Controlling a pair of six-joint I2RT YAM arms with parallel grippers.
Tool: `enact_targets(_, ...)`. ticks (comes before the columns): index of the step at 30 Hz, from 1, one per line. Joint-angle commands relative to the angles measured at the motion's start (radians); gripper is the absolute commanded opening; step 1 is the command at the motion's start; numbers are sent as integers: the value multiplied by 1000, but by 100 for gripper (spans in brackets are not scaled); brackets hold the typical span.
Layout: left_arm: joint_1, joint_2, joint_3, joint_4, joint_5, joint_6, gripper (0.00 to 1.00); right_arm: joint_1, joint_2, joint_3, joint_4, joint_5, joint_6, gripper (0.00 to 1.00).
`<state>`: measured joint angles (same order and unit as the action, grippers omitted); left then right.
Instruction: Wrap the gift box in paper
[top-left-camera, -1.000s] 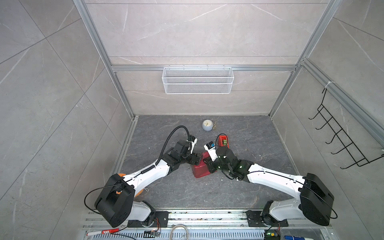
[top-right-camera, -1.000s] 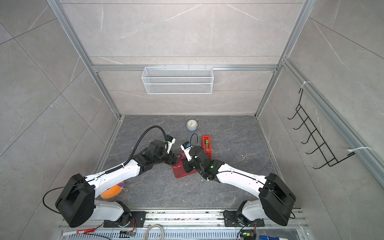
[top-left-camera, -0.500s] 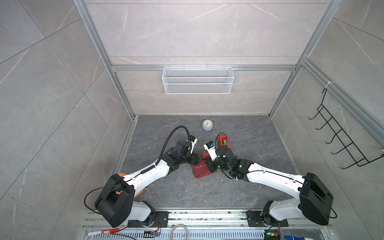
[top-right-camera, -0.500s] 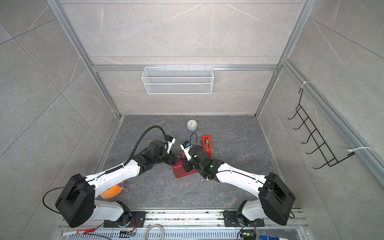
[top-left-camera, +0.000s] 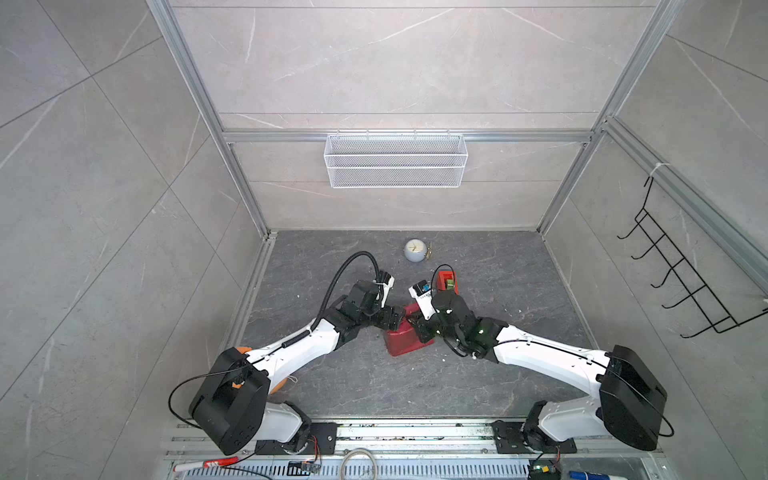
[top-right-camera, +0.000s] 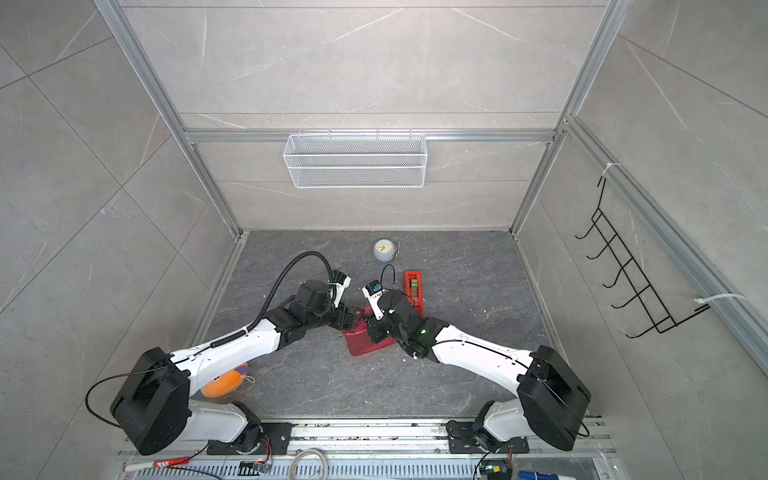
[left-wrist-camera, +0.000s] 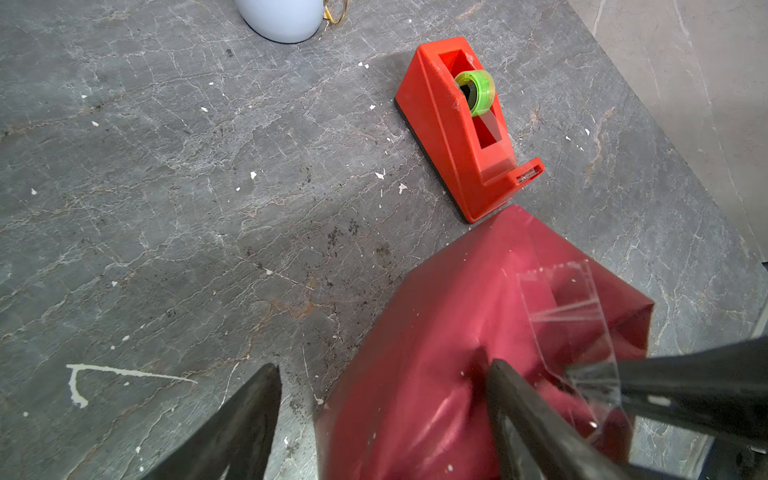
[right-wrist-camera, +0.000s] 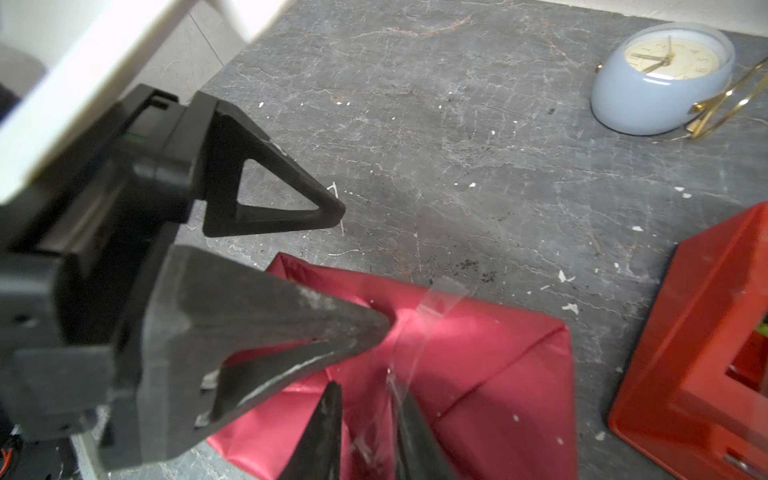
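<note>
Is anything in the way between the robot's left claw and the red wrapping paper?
No, nothing visible is. The left gripper is open, and one of its fingers touches the paper directly. A clear strip of tape sits on the paper beside that finger, not in between.

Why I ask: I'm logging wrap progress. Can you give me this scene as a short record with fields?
box: none showing, presumably under the paper
paper: maroon, folded into a parcel, lying on the table
tape strip: clear, stuck on the paper's folded end
left end effector: open, one finger pressing the paper
right end effector: jaws a little apart, tape strip between them
dispenser: red, green roll, close beside the paper
clock: pale blue, farther back
</note>
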<state>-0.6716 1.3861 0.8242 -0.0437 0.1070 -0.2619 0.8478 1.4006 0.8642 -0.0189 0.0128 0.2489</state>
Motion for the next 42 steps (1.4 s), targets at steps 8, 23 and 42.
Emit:
enact_targets(8, -5, 3, -33, -100, 0, 42, 79, -30, -41, 14, -46, 22, -15, 32)
enact_targets(23, -4, 10, -24, -102, 0, 43, 79, -49, -171, -29, -11, -115, 99, 35)
enact_targets(42, -3, 2, -30, -102, 2, 41, 79, -32, -57, -70, 143, -186, 199, 0)
